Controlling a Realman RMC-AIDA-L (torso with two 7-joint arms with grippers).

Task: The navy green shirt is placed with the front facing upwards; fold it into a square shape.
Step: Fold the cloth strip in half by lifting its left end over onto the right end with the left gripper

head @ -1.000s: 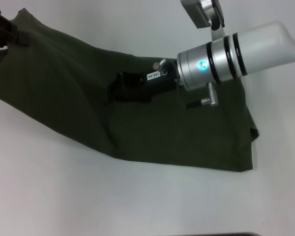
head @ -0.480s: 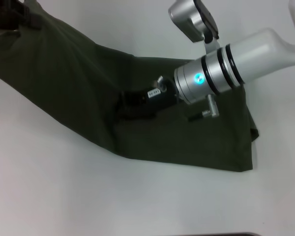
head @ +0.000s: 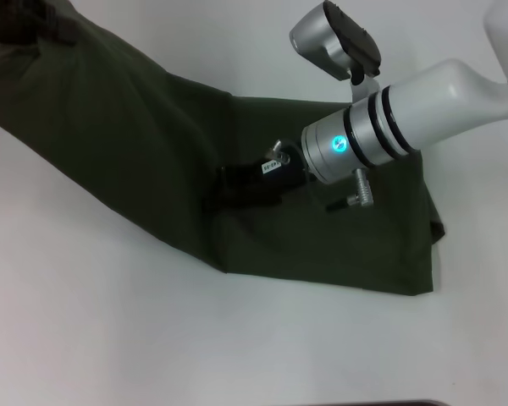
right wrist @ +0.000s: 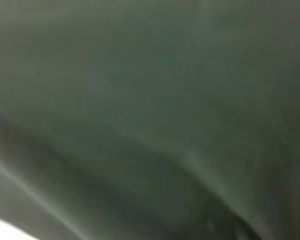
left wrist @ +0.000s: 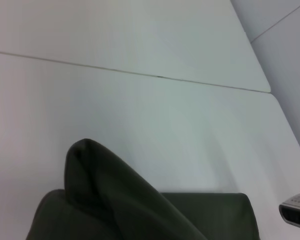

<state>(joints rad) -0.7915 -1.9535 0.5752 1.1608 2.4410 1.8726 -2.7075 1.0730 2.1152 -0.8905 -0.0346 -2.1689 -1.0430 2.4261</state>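
- The navy green shirt (head: 152, 169) lay on the white table (head: 110, 338) as a long, slanting band, running from the table's far left corner region down to a squared-off end toward the right side.
- No lettering or neck label showed, so which face was up could not be told.
- The shirt appeared to be part-way folded: the right end looked flat and doubled, with a straight near edge, while the left end was raised off the table.
- By my judgement a square was some way off; the lifted left portion would have to be brought over the flat part, and at least one more fold seemed needed.
- The left claw (head: 17, 21) sat at the far left corner of the head view, seemingly holding the raised cloth; whether its fingers were closed could not be told.
- The left wrist view showed a hump of the shirt hanging over bare table.
- The right claw (head: 237, 188) pressed low on the middle of the shirt, apparently pinning a fold line; its finger state could not be told, and its wrist view was filled with cloth.
- Open room: bare table lay along the near side and at the far side beyond the shirt.
- The shirt's right end was near the table's right side.
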